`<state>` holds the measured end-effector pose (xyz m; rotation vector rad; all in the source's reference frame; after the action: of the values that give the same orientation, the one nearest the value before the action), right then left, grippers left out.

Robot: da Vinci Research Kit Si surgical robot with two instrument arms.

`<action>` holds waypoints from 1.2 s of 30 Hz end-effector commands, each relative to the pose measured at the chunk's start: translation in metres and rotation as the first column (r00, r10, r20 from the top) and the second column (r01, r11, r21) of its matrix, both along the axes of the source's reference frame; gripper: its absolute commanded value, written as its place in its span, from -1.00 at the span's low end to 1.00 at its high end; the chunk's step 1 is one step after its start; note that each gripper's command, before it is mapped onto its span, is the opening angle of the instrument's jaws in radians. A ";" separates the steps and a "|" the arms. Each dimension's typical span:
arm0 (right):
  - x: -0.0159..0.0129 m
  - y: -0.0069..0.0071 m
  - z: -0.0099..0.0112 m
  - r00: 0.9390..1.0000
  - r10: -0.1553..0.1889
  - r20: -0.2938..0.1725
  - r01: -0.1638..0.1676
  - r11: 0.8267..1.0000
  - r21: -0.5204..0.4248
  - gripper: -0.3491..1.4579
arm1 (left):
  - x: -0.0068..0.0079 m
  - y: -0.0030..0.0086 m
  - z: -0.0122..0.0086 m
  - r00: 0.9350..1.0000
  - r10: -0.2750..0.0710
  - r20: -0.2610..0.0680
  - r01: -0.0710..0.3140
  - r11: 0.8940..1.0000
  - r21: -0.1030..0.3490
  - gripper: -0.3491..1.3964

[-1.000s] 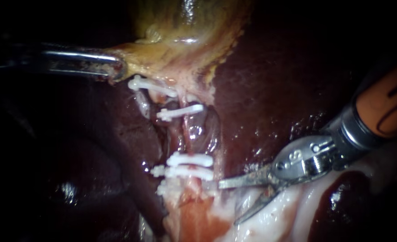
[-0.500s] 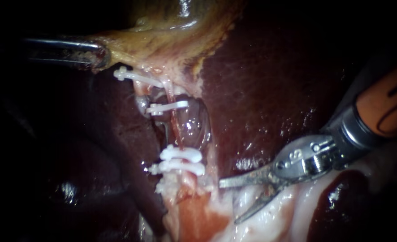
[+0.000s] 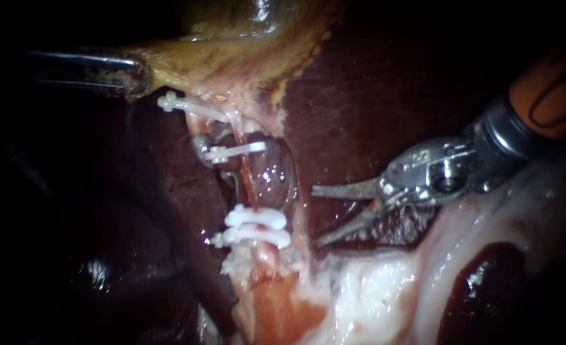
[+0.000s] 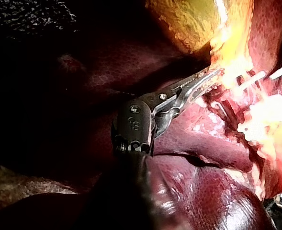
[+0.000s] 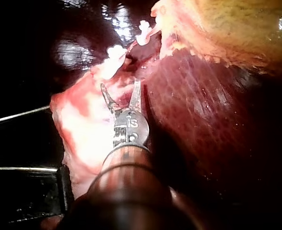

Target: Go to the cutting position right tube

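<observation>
Left of the right instrument (image 3: 316,217), whose hand is standing spread and empty, the right tube (image 3: 252,188) is running near-to-far between the near clips (image 3: 257,218) and the far clip (image 3: 235,152). The hand is pointing crosswise at it, close but apart. The left instrument (image 3: 136,75) is pinching the gallbladder (image 3: 232,57).

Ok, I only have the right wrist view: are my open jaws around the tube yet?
Observer: No; in the endoscope view the right instrument sits beside the clipped tube, apart from it.
Operator: Level with what?
Observer: Its upper jaw points at the bare stretch under the upper clip, its lower jaw at the lower pair of clips.
Operator: And the left instrument?
Observer: Its jaws are shut on the gallbladder, at its edge.
</observation>
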<state>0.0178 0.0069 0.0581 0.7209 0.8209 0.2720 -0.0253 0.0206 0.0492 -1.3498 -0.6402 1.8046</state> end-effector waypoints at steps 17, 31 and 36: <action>0.0076 0.0010 0.0017 0.988 0.143 -0.052 -0.136 0.985 0.110 0.97 | -0.0002 -0.0001 0.0001 1.000 -0.002 -0.001 0.002 1.000 0.000 -1.00; 0.0118 0.0002 0.0033 0.982 0.158 -0.106 -0.142 0.979 0.146 0.97 | -0.0006 0.0000 0.0001 1.000 -0.004 -0.002 0.004 1.000 -0.001 -1.00; 0.0124 0.0002 0.0034 0.978 0.167 -0.122 -0.147 0.977 0.156 0.97 | -0.0006 0.0000 0.0001 1.000 -0.004 -0.003 0.004 1.000 -0.001 -1.00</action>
<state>0.0302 0.0071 0.0615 0.8227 0.9977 0.4373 -0.0259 0.0205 0.0493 -1.3486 -0.6350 1.8031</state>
